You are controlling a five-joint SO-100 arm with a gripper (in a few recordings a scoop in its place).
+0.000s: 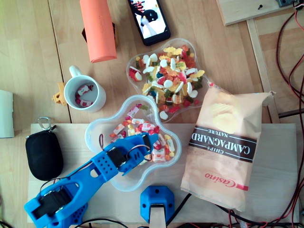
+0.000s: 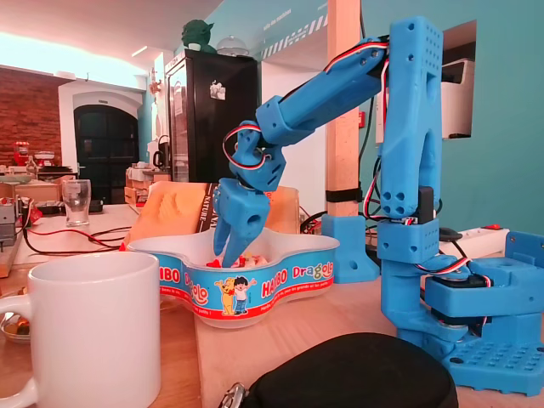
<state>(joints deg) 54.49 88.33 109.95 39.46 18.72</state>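
Observation:
My blue gripper (image 1: pixel 151 144) points down into a clear flower-shaped Haribo tub (image 1: pixel 95 135) that holds several wrapped candies (image 1: pixel 137 124). In the fixed view the gripper (image 2: pixel 232 253) dips below the rim of the tub (image 2: pixel 280 272), its fingertips among the sweets with something red at them. The jaws taper close together, but candy and the rim hide the tips. A white mug (image 1: pixel 85 92) with a few wrapped candies stands left of the tub and is close in the fixed view as the mug (image 2: pixel 85 331).
A second clear tub (image 1: pixel 130 66) full of gummy sweets sits behind the first. A chips bag (image 1: pixel 228 142) lies to the right, a black pouch (image 1: pixel 43 154) to the left. A phone (image 1: pixel 149 16) and an orange cylinder (image 1: pixel 98 28) lie at the back. Cables run along the right edge.

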